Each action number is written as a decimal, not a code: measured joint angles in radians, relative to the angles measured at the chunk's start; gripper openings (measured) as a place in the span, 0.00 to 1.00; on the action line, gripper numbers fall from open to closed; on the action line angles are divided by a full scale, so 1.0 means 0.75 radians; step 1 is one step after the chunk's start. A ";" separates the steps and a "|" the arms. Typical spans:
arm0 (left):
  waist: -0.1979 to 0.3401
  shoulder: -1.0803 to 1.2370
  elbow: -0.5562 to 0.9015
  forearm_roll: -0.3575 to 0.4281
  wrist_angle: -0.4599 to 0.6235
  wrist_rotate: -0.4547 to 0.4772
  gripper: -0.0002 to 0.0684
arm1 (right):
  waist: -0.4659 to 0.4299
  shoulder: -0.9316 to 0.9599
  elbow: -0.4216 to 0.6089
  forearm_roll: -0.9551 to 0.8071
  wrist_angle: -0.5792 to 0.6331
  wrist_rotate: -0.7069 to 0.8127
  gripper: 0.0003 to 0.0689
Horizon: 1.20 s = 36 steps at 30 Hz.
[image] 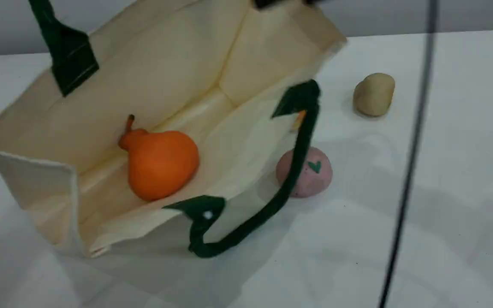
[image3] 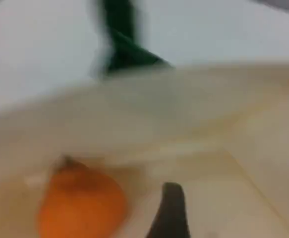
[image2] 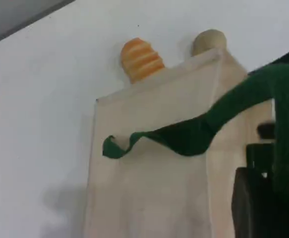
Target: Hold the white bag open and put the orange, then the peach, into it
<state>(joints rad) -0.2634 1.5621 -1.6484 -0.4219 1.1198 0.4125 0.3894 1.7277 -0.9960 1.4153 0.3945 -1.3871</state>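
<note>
The white bag (image: 165, 72) lies on its side with its mouth wide open toward the camera. The orange (image: 161, 164) rests loose on the bag's inner lower wall, stem pointing up-left. Just outside the mouth sits the peach (image: 313, 173), partly crossed by the lower green handle (image: 272, 205). The upper handle (image: 69, 55) runs up out of the top left. In the left wrist view my left gripper (image2: 263, 153) is shut on that green strap (image2: 194, 134). My right gripper (image: 280, 3) is open above the bag's far end; its fingertip (image3: 171, 213) is above the bag, apart from the orange (image3: 82, 208).
A beige potato-like lump (image: 374, 94) sits on the white table to the right of the bag. Behind the bag, a ribbed orange roll (image2: 142, 58) shows in the left wrist view. A dark cable (image: 409, 171) hangs across the right side.
</note>
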 joint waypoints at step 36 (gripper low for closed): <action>0.002 -0.030 0.000 0.039 0.008 0.003 0.08 | -0.063 0.350 0.215 0.326 0.068 -0.245 0.83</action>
<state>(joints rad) -0.2616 1.5393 -1.6484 -0.3926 1.1259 0.4149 0.3425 1.9901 -0.8346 1.6601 0.4456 -1.5706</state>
